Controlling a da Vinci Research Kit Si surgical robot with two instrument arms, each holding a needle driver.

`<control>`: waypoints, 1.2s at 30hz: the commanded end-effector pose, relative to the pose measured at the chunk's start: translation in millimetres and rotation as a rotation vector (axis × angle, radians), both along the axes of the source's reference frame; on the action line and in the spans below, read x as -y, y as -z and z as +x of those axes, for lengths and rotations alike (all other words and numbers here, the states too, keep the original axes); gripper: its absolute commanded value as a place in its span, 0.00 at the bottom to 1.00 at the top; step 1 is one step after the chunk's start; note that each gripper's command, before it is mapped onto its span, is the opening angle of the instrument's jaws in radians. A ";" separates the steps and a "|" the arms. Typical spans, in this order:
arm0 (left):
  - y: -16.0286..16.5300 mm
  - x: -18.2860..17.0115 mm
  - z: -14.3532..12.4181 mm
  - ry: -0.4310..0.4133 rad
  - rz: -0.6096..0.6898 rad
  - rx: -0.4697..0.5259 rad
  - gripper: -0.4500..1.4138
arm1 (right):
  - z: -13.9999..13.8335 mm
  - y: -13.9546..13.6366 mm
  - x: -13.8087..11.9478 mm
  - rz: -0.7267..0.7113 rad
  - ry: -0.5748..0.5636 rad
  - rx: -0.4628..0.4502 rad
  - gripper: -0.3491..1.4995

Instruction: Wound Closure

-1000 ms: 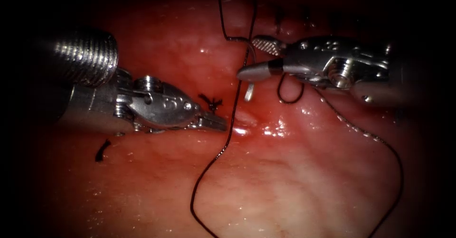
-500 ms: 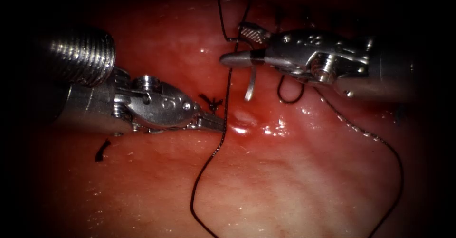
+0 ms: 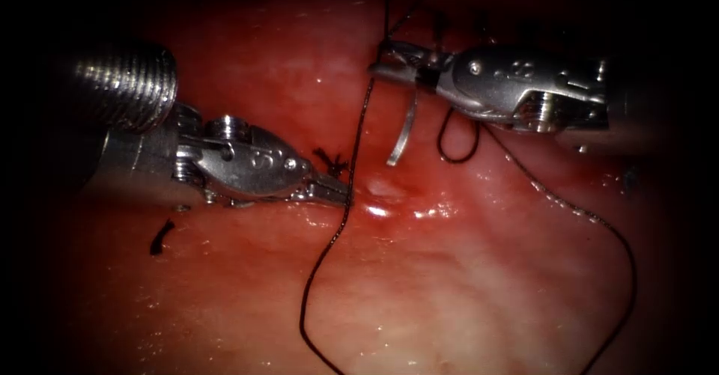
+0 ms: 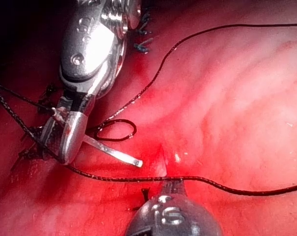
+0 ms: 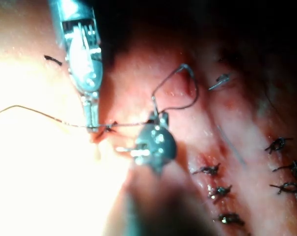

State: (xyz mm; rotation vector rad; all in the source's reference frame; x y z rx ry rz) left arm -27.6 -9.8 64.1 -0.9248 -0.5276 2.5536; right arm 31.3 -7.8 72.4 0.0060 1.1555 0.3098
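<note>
Tissue at the wound edge is pinched by left hand (image 3: 341,193); right hand (image 3: 389,68) grips needle (image 3: 404,132) clear of tissue (image 3: 464,270)

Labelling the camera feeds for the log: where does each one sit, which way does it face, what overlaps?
Endoscope: above and in front of the tissue; left tool shut on tissue at the wound edge, right tool holding the needle clear of tissue.
Left wrist: along the left shaft; own tool, right tool, needle.
Right wrist: along the right shaft; own tool, left tool.
Shared: both tools, thread.
</note>
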 end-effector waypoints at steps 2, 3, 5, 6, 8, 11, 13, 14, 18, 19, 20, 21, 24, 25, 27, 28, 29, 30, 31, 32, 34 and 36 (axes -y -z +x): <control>-0.5 0.1 -0.6 -0.001 -0.001 0.002 0.15 | 1.3 -0.2 0.5 -0.011 0.025 -0.048 0.00; -0.5 0.1 -0.6 -0.001 -0.001 0.002 0.15 | 1.5 -0.2 0.7 -0.014 0.033 -0.069 0.00; -0.5 0.0 -0.6 -0.001 -0.001 0.002 0.15 | 1.7 -0.1 1.1 -0.020 0.048 -0.096 0.00; -0.5 0.0 -0.6 -0.001 -0.001 0.002 0.15 | 1.8 -0.1 1.1 -0.025 0.049 -0.111 0.00; -0.5 0.0 -0.6 -0.001 -0.001 0.002 0.15 | 2.0 -0.2 1.1 0.078 0.016 -0.158 0.00; -0.5 0.0 -0.6 -0.001 -0.001 0.002 0.15 | 2.3 -0.9 1.1 0.125 0.038 -0.192 0.00; -0.5 0.0 -0.5 -0.002 -0.001 0.003 0.15 | 2.3 -1.6 1.5 0.184 0.036 -0.212 0.00; -0.5 0.0 -0.5 -0.002 -0.001 0.003 0.15 | 2.3 -1.9 1.7 0.202 0.031 -0.212 0.00; -0.6 -0.1 -0.3 -0.004 -0.001 0.004 0.15 | 2.1 -3.3 2.8 0.403 -0.065 -0.247 0.00; -0.6 -0.1 -0.2 -0.003 -0.003 0.003 0.15 | 2.1 -3.6 3.1 0.433 -0.085 -0.267 0.00; -0.6 -0.2 -0.2 -0.004 -0.002 0.003 0.15 | 2.2 -4.0 3.5 0.472 -0.098 -0.287 0.00; -0.6 -0.2 -0.1 -0.004 -0.002 0.003 0.15 | 2.2 -4.4 3.9 0.504 -0.109 -0.301 0.00; -0.6 -0.2 -0.1 -0.004 -0.002 0.003 0.15 | 2.6 -5.3 5.1 0.601 -0.119 -0.330 0.00; -0.6 -0.2 -0.1 -0.004 -0.002 0.003 0.15 | 2.7 -5.6 5.5 0.626 -0.122 -0.335 0.00; -0.6 -0.2 -0.1 -0.004 -0.002 0.003 0.15 | 2.8 -5.8 6.3 0.677 -0.116 -0.342 0.00; -0.6 -0.2 -0.1 -0.004 -0.003 0.003 0.15 | 2.8 -5.7 6.5 0.689 -0.113 -0.344 0.00; -0.6 -0.2 -0.1 -0.004 -0.003 0.003 0.15 | 2.9 -5.6 6.7 0.702 -0.108 -0.347 0.00; -0.7 -0.2 -0.1 -0.004 -0.003 0.003 0.15 | 3.0 -5.5 6.9 0.721 -0.107 -0.349 0.00; -0.7 -0.3 -0.1 -0.005 -0.003 0.003 0.15 | 3.1 -5.1 7.3 0.776 -0.112 -0.357 0.00; -0.8 -0.3 -0.1 -0.005 -0.003 0.004 0.15 | 3.2 -4.8 7.5 0.806 -0.113 -0.360 0.00; -0.8 -0.4 0.1 -0.007 -0.003 0.005 0.15 | 3.4 -4.4 8.0 0.880 -0.113 -0.366 0.00; -0.8 -0.4 0.2 -0.008 -0.003 0.005 0.15 | 3.5 -4.0 8.6 0.981 -0.108 -0.346 0.00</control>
